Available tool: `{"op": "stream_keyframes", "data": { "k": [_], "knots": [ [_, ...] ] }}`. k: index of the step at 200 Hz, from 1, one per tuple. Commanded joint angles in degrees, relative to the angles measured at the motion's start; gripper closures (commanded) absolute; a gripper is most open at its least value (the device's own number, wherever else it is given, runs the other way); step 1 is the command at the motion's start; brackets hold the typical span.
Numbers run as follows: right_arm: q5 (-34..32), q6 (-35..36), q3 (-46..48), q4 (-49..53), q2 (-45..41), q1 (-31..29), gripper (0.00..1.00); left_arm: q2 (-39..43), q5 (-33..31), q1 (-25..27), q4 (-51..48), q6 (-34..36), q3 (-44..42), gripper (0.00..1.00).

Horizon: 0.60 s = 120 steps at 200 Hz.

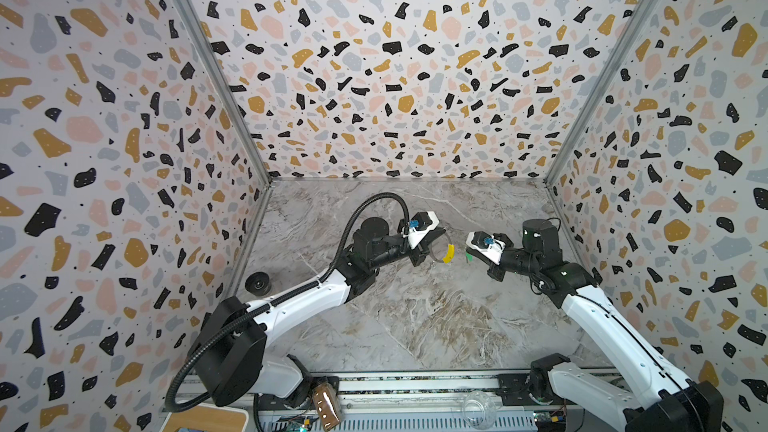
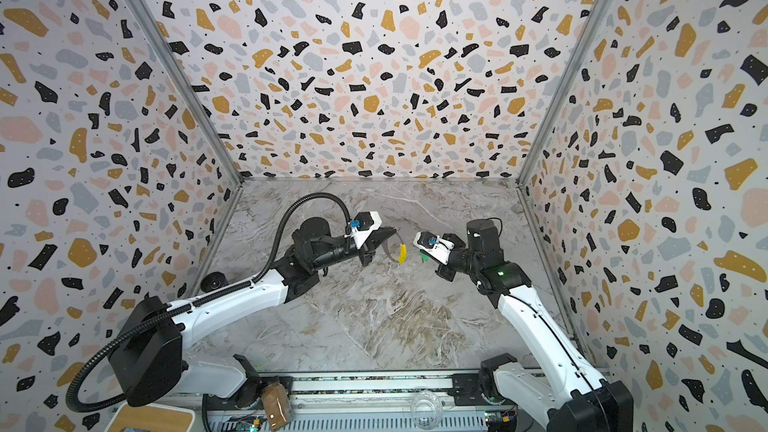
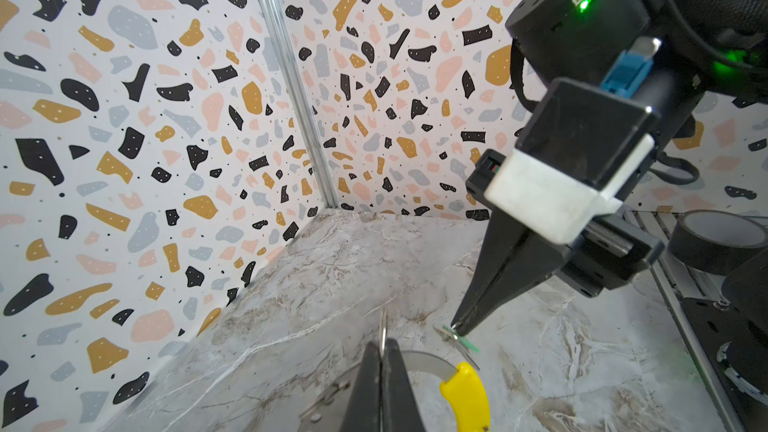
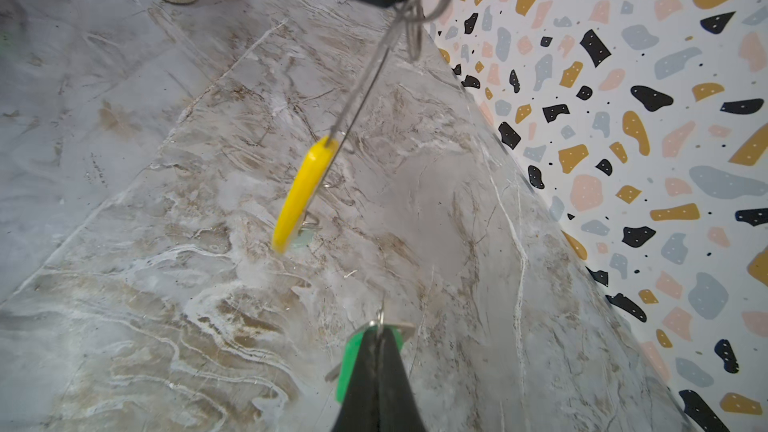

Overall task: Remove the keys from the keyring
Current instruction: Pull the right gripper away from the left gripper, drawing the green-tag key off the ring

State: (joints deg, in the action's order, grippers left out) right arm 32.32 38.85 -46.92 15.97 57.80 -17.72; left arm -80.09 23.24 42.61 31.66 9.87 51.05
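Mid-table, left gripper [image 3: 382,347] clamped the keyring [image 3: 419,361]; right gripper [image 4: 380,330] pinched the green-tagged key [image 4: 351,361] just beside, apart from it. Open marble table [image 1: 415,317] around; dark-topped beige object well off by left wall [image 1: 124,201].

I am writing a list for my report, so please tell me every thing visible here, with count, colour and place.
keyring: one, grey hoop with yellow sleeve, held above the table.
green key: one, silvery with green tag, apart from the keyring.
pale key: one, whitish-mint tag, mostly hidden behind the yellow sleeve.
tape roll: one, dark, near the right arm.
beige object: one, dark-topped, by the left wall.
bottle: one, brown contents, on the front rail.
jar: one, clear, on the front rail.
board: one, wooden, front left corner.
table: one, grey marble.
walls: three, speckled, around the table.
left gripper: one, black, shut on the keyring.
right gripper: one, black, shut on the green key.
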Motion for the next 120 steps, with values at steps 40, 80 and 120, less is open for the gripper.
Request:
{"op": "stream_keyframes", "data": {
  "k": [40, 80, 120],
  "knots": [
    [-6.7, -0.5, 6.2, -0.1, 3.3, 0.7, 1.00, 3.9, -6.0, -0.6, 2.0, 1.6, -5.3, 1.00],
    [-14.2, -0.8, 9.4, 0.5, 7.9, -0.9, 1.00, 7.2, -10.4, -0.5, 3.6, 0.6, -9.6, 1.00],
    [-20.7, -2.0, 9.7, -2.1, 15.8, -4.1, 1.00, 8.9, -12.7, -0.5, 3.6, -0.9, -11.9, 1.00]
  ]
}}
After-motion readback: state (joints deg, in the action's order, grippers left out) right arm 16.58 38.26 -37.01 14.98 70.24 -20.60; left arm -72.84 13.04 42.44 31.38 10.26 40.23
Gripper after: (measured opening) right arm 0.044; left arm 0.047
